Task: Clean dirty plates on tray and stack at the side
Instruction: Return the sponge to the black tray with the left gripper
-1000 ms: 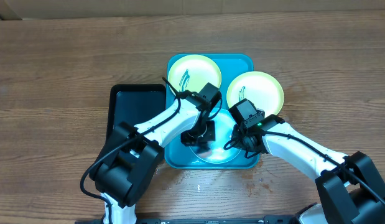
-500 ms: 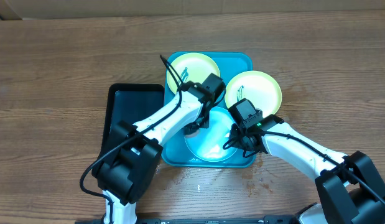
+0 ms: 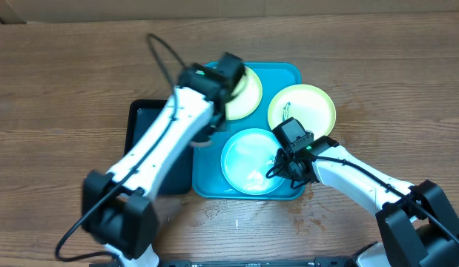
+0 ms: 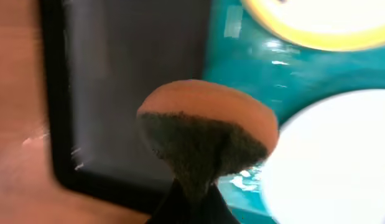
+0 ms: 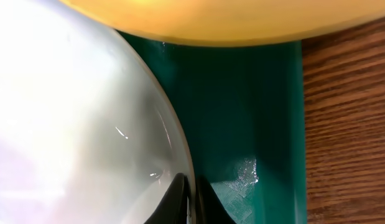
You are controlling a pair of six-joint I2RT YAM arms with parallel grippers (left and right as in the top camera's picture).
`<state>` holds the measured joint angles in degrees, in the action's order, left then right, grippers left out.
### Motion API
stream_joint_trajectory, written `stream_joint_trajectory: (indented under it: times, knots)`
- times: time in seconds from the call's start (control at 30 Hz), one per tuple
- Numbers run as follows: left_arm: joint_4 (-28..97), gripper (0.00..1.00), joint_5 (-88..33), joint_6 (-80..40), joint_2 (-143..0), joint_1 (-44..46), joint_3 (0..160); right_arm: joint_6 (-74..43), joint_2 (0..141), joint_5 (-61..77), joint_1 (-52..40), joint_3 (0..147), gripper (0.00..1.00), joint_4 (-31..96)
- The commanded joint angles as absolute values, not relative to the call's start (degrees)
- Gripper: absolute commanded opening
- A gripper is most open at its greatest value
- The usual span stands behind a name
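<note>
Now three plates, two trays; left end effector grasping sponge, right end effector pinching plate.

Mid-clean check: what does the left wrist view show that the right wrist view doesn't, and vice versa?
Left wrist only: the sponge, orange back and dark scrub face, pinched in the left gripper, with the black tray behind it. Right wrist only: the right gripper closed on the rim of the front plate. Both: the turquoise tray, that whitish front plate, wood table, and a yellow-green plate rim at the top, probably a different plate in each view.
</note>
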<state>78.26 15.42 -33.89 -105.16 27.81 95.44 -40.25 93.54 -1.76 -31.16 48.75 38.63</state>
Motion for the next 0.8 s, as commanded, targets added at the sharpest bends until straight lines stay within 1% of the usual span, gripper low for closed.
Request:
stream_joint_trajectory:
  times: [0.0,0.07,0.2,0.3,0.4,0.5,0.57,0.73,0.77]
  knots:
    - [78.6,0.04,18.1,-32.9,-103.8,20.7,93.1,-38.2,96.2,-2.2,-31.4,46.5,0.04,40.9]
    - [76.1,0.04,17.5,-32.4,-103.8,17.9,88.6,-36.6,96.2,-1.6,-31.4,46.5,0.04,40.7]
    - [66.0,0.05,9.0,-27.0,-103.8,13.4,77.6,-34.1,96.2,-1.2,-31.4,46.5,0.04,40.6]
    - [60.1,0.14,3.7,-24.3,-103.8,11.1,71.9,-32.9,96.2,-1.2,-31.4,46.5,0.04,40.6]
    - [60.0,0.32,-0.2,-22.6,-103.4,9.0,71.8,-32.8,95.8,-1.2,-31.4,47.4,0.04,42.2]
    - [61.8,0.41,-2.1,-21.8,-102.3,7.8,73.5,-32.7,94.1,-1.5,-31.7,49.6,0.04,45.0]
    - [63.6,0.43,-3.0,-21.4,-100.8,7.1,74.9,-31.4,92.2,-2.4,-32.5,51.8,0.04,47.1]
    - [68.3,0.44,-3.9,-20.3,-94.3,5.0,80.8,-23.5,88.8,-6.1,-35.8,60.2,0.04,51.4]
    - [69.3,0.47,-4.1,-20.3,-92.8,4.3,82.5,-22.4,88.7,-6.7,-36.6,62.2,0.04,52.2]
